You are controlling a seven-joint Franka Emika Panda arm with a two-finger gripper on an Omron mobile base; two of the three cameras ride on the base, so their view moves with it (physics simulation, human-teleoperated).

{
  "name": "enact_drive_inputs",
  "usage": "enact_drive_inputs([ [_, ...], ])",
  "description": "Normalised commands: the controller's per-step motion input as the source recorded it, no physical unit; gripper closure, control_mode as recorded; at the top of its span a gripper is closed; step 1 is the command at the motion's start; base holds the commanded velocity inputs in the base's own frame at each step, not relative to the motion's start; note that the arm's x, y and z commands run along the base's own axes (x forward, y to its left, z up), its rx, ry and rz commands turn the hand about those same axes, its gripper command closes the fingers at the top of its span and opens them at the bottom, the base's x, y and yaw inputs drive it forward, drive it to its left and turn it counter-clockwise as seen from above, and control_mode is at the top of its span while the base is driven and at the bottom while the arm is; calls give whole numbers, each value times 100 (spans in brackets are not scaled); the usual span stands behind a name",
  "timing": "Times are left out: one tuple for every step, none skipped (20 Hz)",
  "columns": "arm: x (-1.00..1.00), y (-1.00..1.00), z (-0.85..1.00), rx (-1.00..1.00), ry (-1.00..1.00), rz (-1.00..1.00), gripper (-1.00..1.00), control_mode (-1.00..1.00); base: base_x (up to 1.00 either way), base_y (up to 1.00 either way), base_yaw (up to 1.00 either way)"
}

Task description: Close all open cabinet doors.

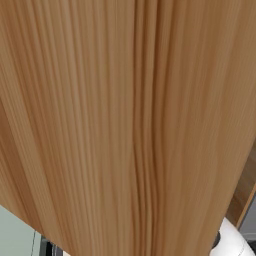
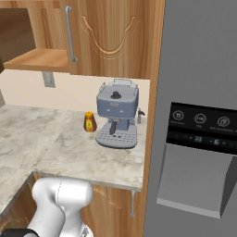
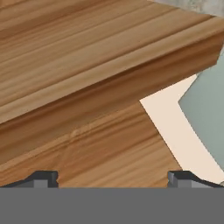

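Here, fingers point(image 3: 113, 178): spread apart, grasping nothing, close against brown wood | cabinet door point(image 2: 111, 37): shut, above the counter point(image 2: 78, 152) behind the coffee machine point(image 2: 117, 120) | open cabinet point(image 2: 28, 46): left of it, shelf bare

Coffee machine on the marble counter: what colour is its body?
Blue-grey coffee machine with a black knob on top; clearest in the right base view.

Cabinet doors point(image 2: 111, 37) matt grained wood; counter point(image 2: 88, 157) polished marble
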Motion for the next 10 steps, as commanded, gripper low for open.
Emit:
enact_drive_inputs([
  [22, -25, 7, -18, 3, -28, -100, -100, 0, 0, 0],
  [27, -28, 6, -16, 4, -27, -100, -100, 0, 0, 0],
  [31, -32, 6, -15, 7, -29, -100, -100, 0, 0, 0],
  [33, -33, 6, -13, 5, -29, -100, -100, 0, 0, 0],
  [34, -38, 5, -11, 5, -29, -100, -100, 0, 0, 0],
  [39, -38, 6, -10, 5, -29, -100, -100, 0, 0, 0],
  [36, -39, 4, -9, 5, -29, -100, -100, 0, 0, 0],
  [39, -42, 5, -7, 3, -28, -100, -100, 0, 0, 0],
  [39, -42, 5, -6, 2, -28, -100, -100, 0, 0, 0],
  [39, -43, 3, -5, 1, -28, -100, -100, 0, 0, 0],
])
